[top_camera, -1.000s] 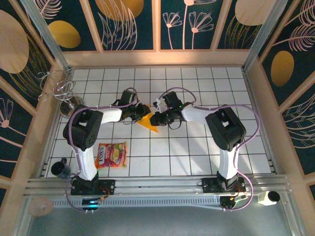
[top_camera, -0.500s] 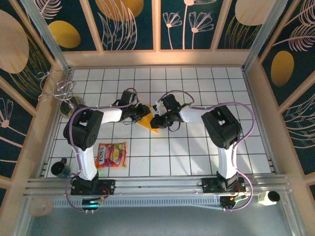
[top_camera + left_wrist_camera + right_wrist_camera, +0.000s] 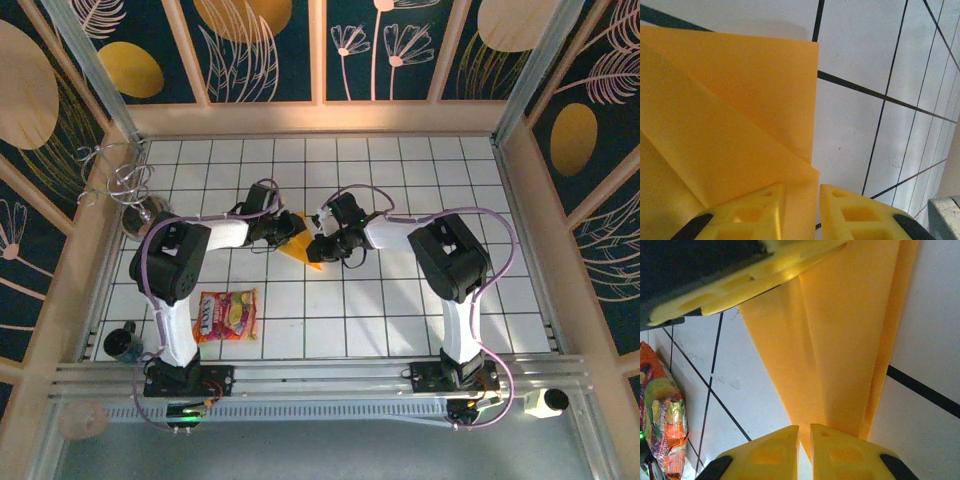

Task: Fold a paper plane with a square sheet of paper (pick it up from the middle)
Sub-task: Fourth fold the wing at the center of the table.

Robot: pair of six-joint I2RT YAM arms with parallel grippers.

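Note:
The orange-yellow paper point(image 3: 300, 246), folded into a pointed shape with layered flaps, lies on the white tiles between my two grippers. My left gripper point(image 3: 287, 232) sits at its far left end. In the left wrist view its fingertips point(image 3: 802, 192) stand a narrow gap apart over the paper point(image 3: 735, 115), whose edge shows in that gap. My right gripper point(image 3: 318, 247) is at the paper's pointed near end. In the right wrist view its jaws point(image 3: 804, 432) are nearly closed, with the tip of the paper point(image 3: 840, 340) between them. The left gripper's finger point(image 3: 750, 280) lies across the paper's far end.
A red-and-yellow snack packet point(image 3: 227, 314) lies near the left arm's base and also appears as the packet point(image 3: 662, 410) in the right wrist view. A dark cup point(image 3: 122, 342) stands at the near left, and a wire stand point(image 3: 118, 180) in the far left corner. Wooden walls enclose the tiled floor.
The right arm has shifted slightly left, bringing its gripper closer onto the paper's tip, with the jaws a touch narrower. The left arm and the paper have stayed put.

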